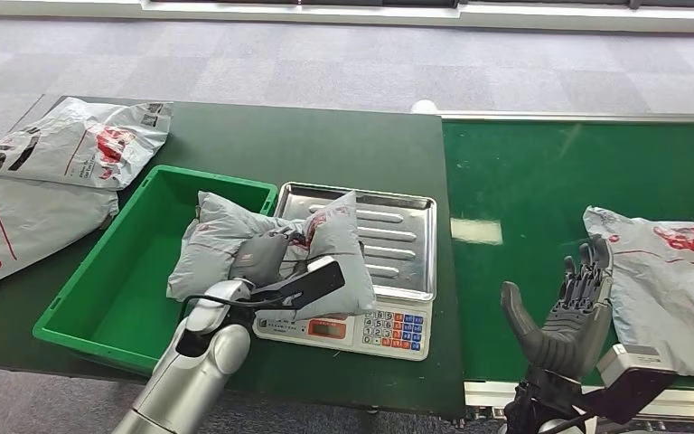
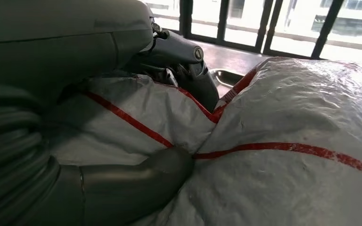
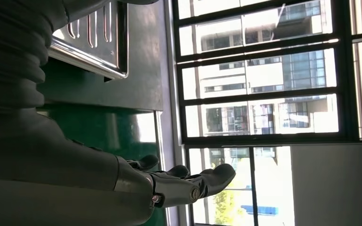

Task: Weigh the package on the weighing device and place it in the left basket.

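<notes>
A crumpled grey package (image 1: 330,244) with red markings straddles the left edge of the scale's steel pan (image 1: 398,235) and the right rim of the green basket (image 1: 99,298). My left hand (image 1: 260,258) grips it at its pinched middle; in the left wrist view the thumb (image 2: 136,181) and the fingers (image 2: 184,61) press into the package (image 2: 287,141). The scale's keypad (image 1: 393,327) faces me. My right hand (image 1: 565,307) is raised over the green conveyor belt, fingers apart, holding nothing; the right wrist view shows its fingers (image 3: 193,181) spread.
Another grey package (image 1: 678,280) lies on the belt (image 1: 551,172) just right of my right hand. Two more grey mailers (image 1: 72,145) lie at the table's far left beyond the basket. The belt's metal edge (image 1: 587,116) runs along the back.
</notes>
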